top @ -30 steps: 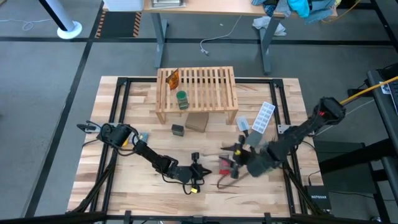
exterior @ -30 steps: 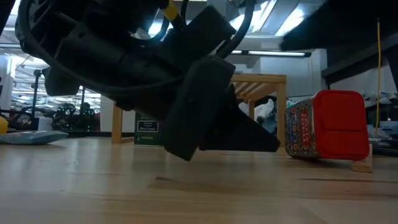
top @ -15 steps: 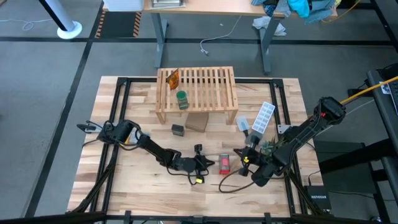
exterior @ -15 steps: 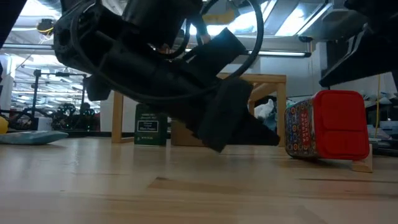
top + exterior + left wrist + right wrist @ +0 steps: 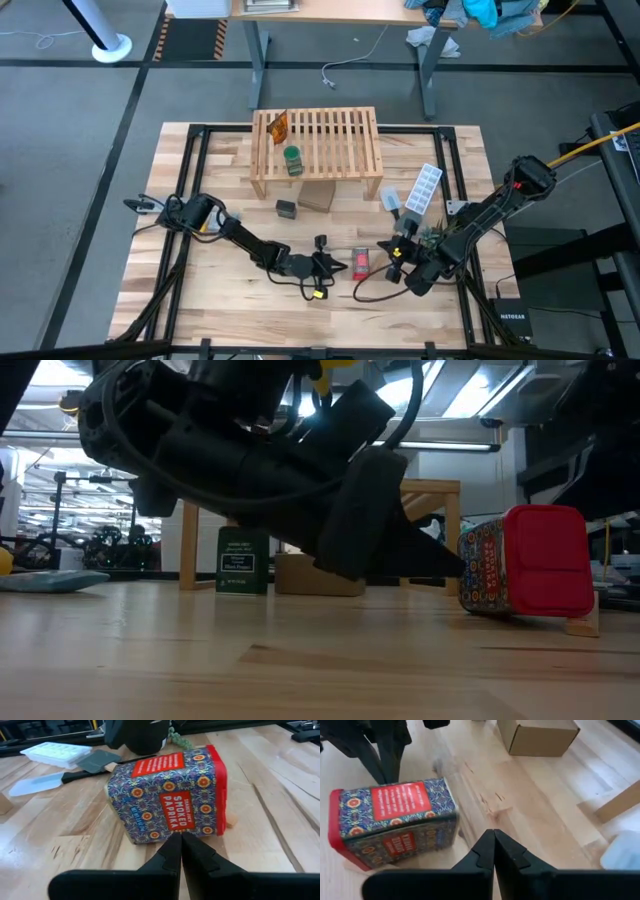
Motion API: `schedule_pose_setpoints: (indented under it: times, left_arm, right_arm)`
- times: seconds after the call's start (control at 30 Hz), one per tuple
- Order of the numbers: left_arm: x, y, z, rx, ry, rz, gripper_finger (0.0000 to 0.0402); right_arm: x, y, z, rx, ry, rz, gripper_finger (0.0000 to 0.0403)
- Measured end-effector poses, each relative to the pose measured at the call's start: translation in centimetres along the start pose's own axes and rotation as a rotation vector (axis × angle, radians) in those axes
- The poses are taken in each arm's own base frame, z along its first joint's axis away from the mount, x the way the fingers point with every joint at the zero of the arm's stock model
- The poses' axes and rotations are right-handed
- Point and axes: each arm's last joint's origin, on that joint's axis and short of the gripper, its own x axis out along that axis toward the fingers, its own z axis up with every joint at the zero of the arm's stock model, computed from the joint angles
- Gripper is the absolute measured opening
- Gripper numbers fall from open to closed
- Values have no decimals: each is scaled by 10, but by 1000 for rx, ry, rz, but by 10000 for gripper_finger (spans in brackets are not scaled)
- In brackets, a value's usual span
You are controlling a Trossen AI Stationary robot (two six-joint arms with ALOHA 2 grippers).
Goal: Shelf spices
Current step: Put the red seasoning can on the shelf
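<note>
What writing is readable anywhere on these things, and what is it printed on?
"TRADER JOE'S SMOKED PAPRIKA": on the red tin lying on its side.
The tin's red top panel: too small to read.
The dark jar's label near the shelf: blurred, unreadable.
Nothing else legible.

Cardboard box (image 5: 316, 195) — white ice-cube tray (image 5: 425, 189)

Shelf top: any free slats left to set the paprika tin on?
Yes. On the shelf, the orange packet and green jar crowd one end; slats from the middle to the other end are bare. The paprika tin lies between the left tool and right tool.
</note>
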Motion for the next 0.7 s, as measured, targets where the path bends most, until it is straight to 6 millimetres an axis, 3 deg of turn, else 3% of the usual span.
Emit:
schedule_pose_setpoints:
  times: [0.33,0.7]
  left_arm:
    - [5,-4,12,18,-29,-42,5]
    - [5,-3,12,13,-30,-55,5]
  right_arm:
    - [19,-9,-9,78,30,37,8]
    - [39,-1,-17,65,43,41,6]
